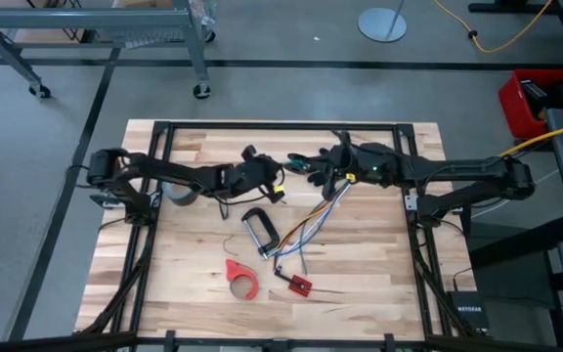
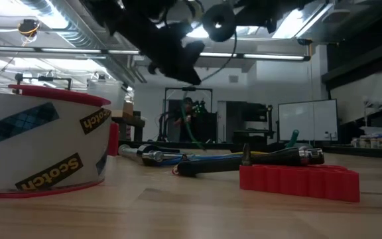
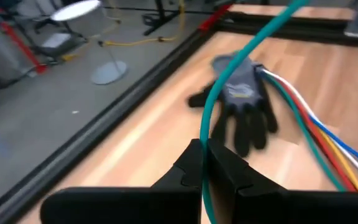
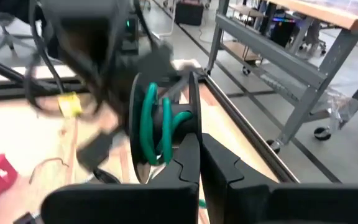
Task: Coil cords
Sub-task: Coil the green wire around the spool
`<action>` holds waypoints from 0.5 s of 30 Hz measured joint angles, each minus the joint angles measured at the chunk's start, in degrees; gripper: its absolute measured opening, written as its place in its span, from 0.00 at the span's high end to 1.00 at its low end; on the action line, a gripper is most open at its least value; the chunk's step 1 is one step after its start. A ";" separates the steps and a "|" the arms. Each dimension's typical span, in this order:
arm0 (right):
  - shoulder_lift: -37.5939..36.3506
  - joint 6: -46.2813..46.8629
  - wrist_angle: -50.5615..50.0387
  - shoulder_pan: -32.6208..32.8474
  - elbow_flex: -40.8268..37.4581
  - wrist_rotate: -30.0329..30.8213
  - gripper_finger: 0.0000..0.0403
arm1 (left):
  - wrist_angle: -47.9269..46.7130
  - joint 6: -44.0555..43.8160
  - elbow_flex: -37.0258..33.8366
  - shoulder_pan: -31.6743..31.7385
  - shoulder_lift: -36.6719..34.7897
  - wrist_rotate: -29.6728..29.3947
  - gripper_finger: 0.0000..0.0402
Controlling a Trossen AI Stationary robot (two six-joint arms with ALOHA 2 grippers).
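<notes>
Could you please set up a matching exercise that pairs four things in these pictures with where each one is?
Things:
1. green cord
2. black reel
3. red board
4. glove

Places:
A. pinched in the left gripper
B. held up by the right gripper
C. lying flat on the table, under the green cord
D. at the end of the coloured wires

Pairs: 1-A, 2-B, 3-D, 4-C

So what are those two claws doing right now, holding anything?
Left gripper: shut on the green cord.
Right gripper: shut on the black spool wound with that cord.
</notes>
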 joint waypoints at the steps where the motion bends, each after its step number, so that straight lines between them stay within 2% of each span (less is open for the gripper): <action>1: 0.69 0.02 -0.01 0.00 0.00 0.40 0.99 | -0.82 0.05 -0.01 0.00 -1.07 -0.31 1.00; 8: 5.89 0.06 0.62 0.00 -0.07 3.42 0.99 | -8.36 -1.11 0.02 0.00 -7.32 -0.39 1.00; 15: 8.17 0.07 2.17 0.00 -0.11 9.05 0.99 | -20.68 -9.11 0.04 -0.20 -10.14 0.63 1.00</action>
